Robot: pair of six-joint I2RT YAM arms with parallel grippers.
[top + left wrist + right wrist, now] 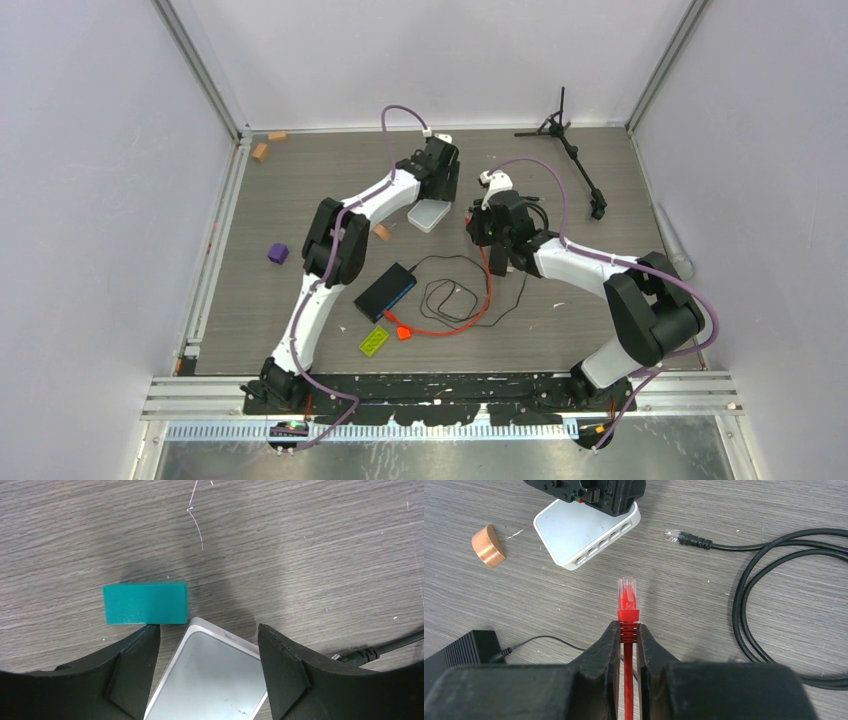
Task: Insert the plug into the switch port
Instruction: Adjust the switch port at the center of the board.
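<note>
- Table (600,200): grey wood-grain surface; everything below lies on it.
- Network box (454,652): black, at the near left of my right wrist view, with a thin black wire leaving it.
- Switch (574,530): white, lying flat, its row of ports facing my right gripper.
- Black cable (749,580): looped to the right; its clear connector lies just right of the switch.
- Left gripper (207,630): my fingers stand apart, one on each side of the switch corner. I cannot tell whether they touch it.
- Right gripper (628,626): my fingers are together, clamped on the red cable (628,680) just behind the plug's boot.
- Teal block (146,603): just beside the switch corner.
- Plug (627,592): clear-tipped, protruding past my right fingertips, pointed toward the switch and apart from it, in no port.
</note>
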